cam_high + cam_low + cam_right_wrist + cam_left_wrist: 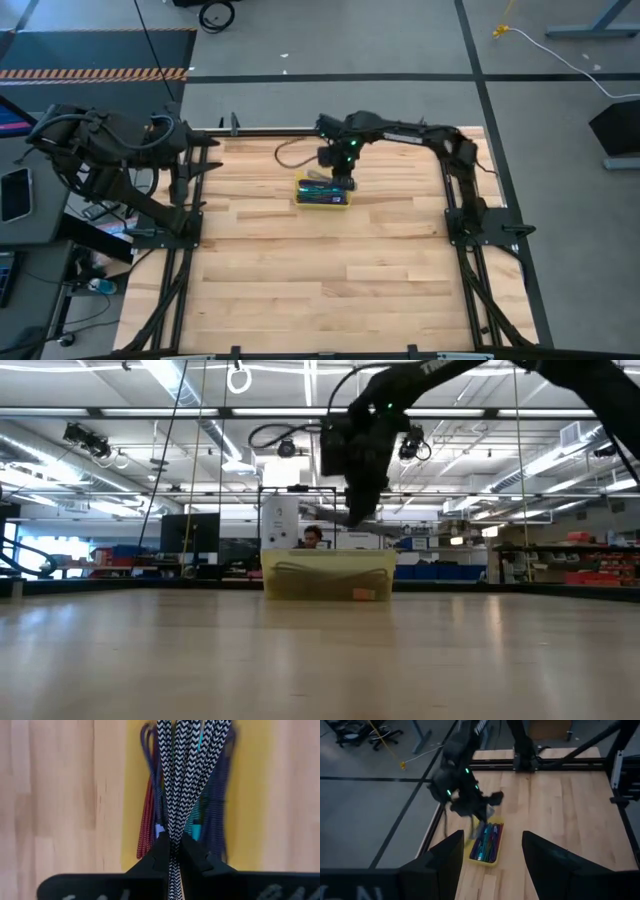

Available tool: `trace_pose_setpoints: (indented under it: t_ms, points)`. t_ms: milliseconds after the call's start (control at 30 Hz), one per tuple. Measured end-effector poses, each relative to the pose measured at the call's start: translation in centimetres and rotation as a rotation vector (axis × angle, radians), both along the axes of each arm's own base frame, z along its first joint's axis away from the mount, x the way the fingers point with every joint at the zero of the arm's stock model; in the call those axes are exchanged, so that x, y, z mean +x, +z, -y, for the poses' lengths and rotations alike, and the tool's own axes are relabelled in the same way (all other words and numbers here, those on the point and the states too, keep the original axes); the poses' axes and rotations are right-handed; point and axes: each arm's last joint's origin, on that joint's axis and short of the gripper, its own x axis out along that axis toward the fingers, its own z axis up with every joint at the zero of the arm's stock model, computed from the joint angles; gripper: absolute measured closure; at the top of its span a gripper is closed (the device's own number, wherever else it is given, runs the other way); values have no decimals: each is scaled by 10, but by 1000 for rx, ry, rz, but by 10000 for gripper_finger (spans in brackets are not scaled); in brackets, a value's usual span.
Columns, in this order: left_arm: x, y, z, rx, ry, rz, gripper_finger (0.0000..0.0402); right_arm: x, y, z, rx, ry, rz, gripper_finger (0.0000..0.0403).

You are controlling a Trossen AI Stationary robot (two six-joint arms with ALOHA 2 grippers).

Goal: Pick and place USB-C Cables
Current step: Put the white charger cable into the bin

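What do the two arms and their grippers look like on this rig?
Both arms are dark, jointed and slim, with black cable loops along them. The right arm shows small green lights near its wrist and white lettering on one link. The right gripper has two black, wedge-shaped fingers. The left gripper has two broad black fingers. The left arm carries a thick bundle of black cables.

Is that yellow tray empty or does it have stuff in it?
Not empty: the yellow tray holds several coloured cables, seen in both wrist views.
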Motion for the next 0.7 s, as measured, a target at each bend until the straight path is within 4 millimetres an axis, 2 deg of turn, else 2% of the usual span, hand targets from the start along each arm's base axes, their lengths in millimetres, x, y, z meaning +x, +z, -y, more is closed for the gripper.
trace_pose_setpoints:
  t_ms: [133, 333, 500, 700]
  points:
    - [0, 0, 0, -13, 23, 9, 193, 12, -26, -7, 20, 78, -46, 383]
    - [0, 0, -1, -13, 30, 11, 193, 23, -42, -22, 21, 165, -54, 383]
    - [0, 0, -1, -12, 31, 11, 193, 25, -38, -26, 10, 180, -35, 383]
    - [0, 0, -1, -8, 29, 9, 194, 33, -6, -23, -40, 182, 62, 383]
